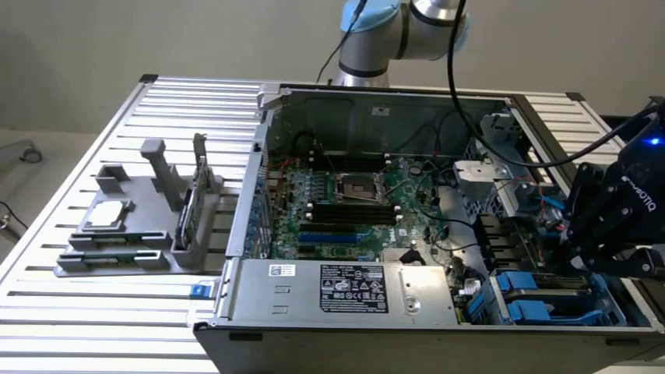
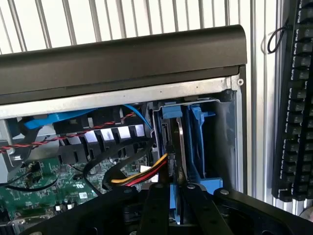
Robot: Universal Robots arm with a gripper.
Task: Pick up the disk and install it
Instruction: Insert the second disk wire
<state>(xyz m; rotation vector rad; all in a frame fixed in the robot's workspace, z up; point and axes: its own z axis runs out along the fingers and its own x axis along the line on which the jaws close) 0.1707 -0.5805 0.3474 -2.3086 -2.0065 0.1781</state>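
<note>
Exterior view: a slatted table [image 1: 62,257] carries an open computer case [image 1: 416,327], its motherboard [image 1: 353,202] exposed, with a grey parts stand [image 1: 135,226] to the exterior view's left. At the case's drive bay on the exterior view's right, the black tool [image 1: 587,261] reaches down. Wrist view: the tool [image 2: 177,196], nearly closed, pinches the disk [image 2: 181,147] on edge, its long axis running into the blue bay [image 2: 208,147], beside a keyboard [image 2: 296,98].

The disk [image 2: 181,147], silver with a blue carrier frame, is seen standing on edge inside the case's blue drive bay.
</note>
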